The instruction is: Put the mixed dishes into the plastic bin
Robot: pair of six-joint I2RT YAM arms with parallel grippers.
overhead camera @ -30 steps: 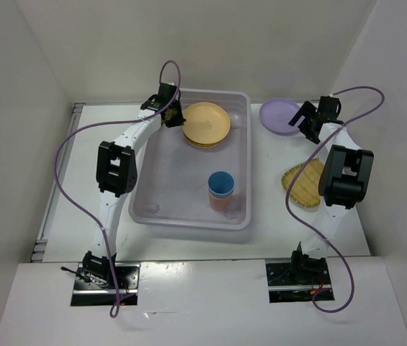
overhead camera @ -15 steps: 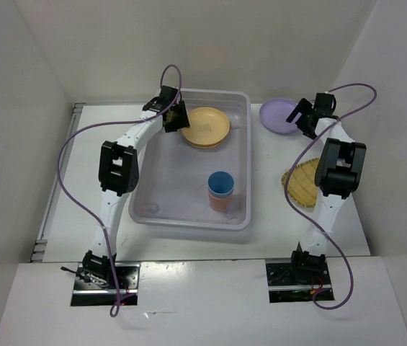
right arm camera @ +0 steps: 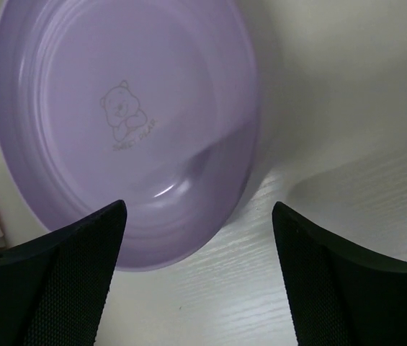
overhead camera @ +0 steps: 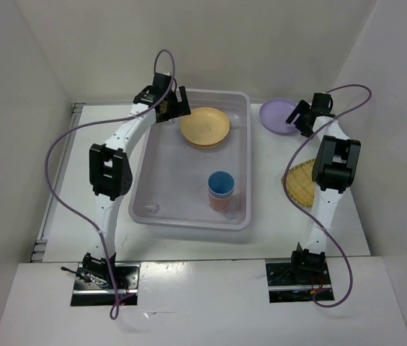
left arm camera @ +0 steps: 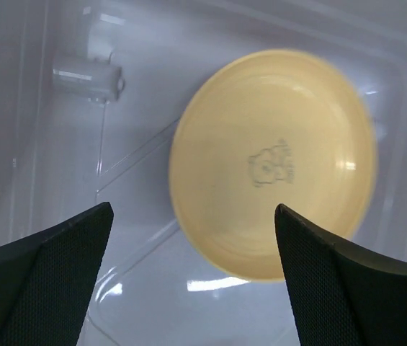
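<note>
1. left gripper [left arm camera: 192,209] hangs wide open, holding nothing, over the orange-tan plates [overhead camera: 205,127] by the top rim of the plastic bin [overhead camera: 248,162]; the bin's left half gives room.
2. blue cup [overhead camera: 221,183] nests in salmon-pink cup [overhead camera: 217,202], lower right in the bin.
3. right gripper [right arm camera: 197,205] is spread wide over the lavender plate [right arm camera: 124,130], upper right, near the wall [overhead camera: 376,79].
4. yellow woven plate [overhead camera: 300,184] lies outside, right.
5. bear print on the lavender plate; lettering unreadable.

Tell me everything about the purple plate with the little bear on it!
The purple plate is round and shallow, of smooth shiny plastic by its look, with a small bear outline printed in the middle. It is empty and lies right way up on the white table, right of the plastic bin and apart from it. The right gripper hangs open over its edge, not gripping it.
</note>
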